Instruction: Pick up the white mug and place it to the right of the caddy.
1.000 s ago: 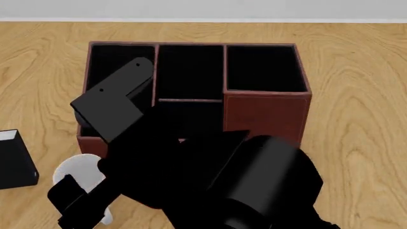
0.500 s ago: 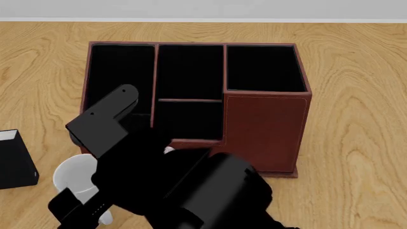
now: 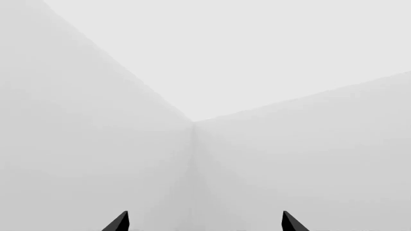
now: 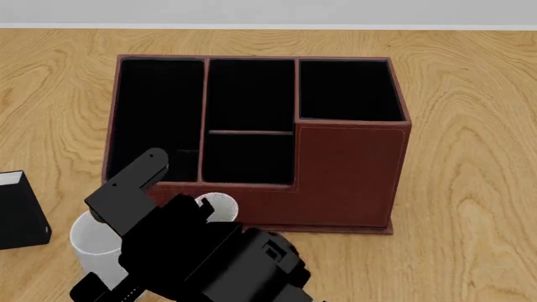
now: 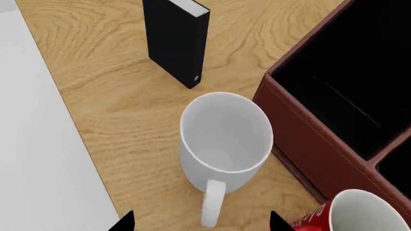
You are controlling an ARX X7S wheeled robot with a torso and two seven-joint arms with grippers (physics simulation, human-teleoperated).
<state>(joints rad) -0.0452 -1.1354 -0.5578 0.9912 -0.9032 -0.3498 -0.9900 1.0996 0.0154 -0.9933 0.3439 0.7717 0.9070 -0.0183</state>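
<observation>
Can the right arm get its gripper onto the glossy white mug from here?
Probably yes. The right gripper is open above the glossy white mug, handle toward it, nothing between. The reddish-brown leather-look caddy and red floral mug crowd one side.

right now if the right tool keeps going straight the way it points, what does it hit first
Most likely the white mug: in the right wrist view it stands upright between the open tool's tips, handle toward the camera. The red mug and caddy lie off to one side. Depth is unclear.

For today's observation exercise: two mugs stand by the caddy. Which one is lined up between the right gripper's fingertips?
The white mug: plain glossy white, its loop handle pointing toward the right gripper. The red mug sits off to one side, against the caddy.
</observation>
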